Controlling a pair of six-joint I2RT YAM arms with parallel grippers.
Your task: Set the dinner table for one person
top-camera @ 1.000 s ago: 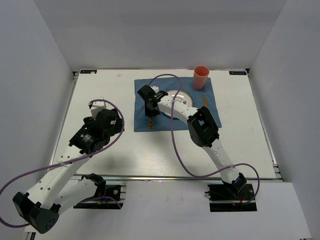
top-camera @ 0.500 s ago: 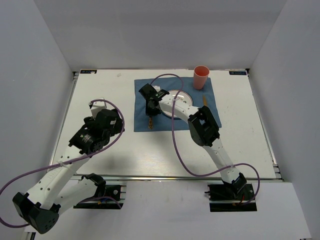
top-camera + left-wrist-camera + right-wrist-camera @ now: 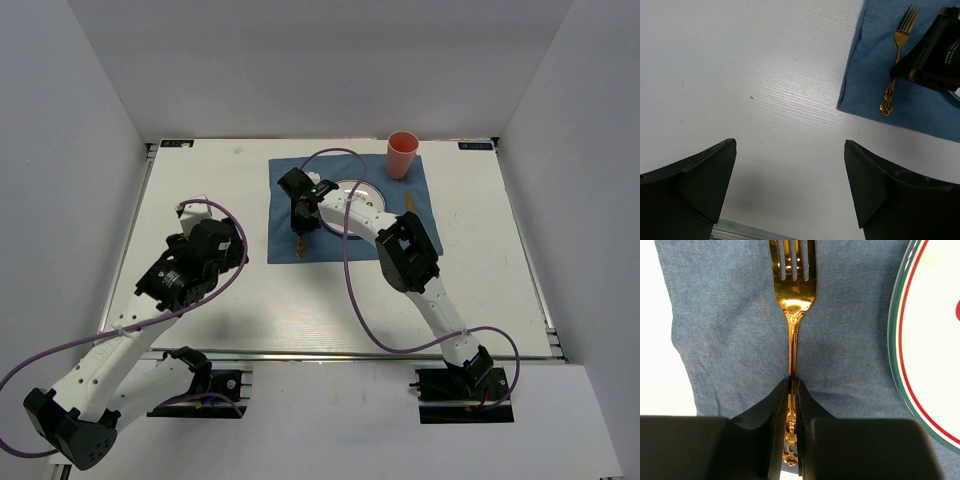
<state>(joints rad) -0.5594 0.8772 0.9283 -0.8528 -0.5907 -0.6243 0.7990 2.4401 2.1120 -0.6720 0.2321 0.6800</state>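
Note:
A gold fork (image 3: pixel 792 295) lies on the blue placemat (image 3: pixel 730 325), left of the white plate (image 3: pixel 935 340) with a green and red rim. My right gripper (image 3: pixel 792 390) is shut on the fork's handle, low over the mat. In the top view the right gripper (image 3: pixel 300 215) is at the mat's left part, the fork handle (image 3: pixel 299 246) sticks out toward me. My left gripper (image 3: pixel 790 150) is open and empty above the white dinner table (image 3: pixel 740 75), left of the mat. The fork also shows in the left wrist view (image 3: pixel 897 55). The left gripper (image 3: pixel 195 215) hovers over the table's left half.
A pink cup (image 3: pixel 402 153) stands at the mat's far right corner. A gold utensil (image 3: pixel 411 201) lies on the mat right of the plate (image 3: pixel 355 190). The table's metal front rail (image 3: pixel 740 231) is nearer to me than the left gripper. Grey walls enclose the table.
The left arm has barely moved. The right gripper stays shut on the fork with almost no movement.

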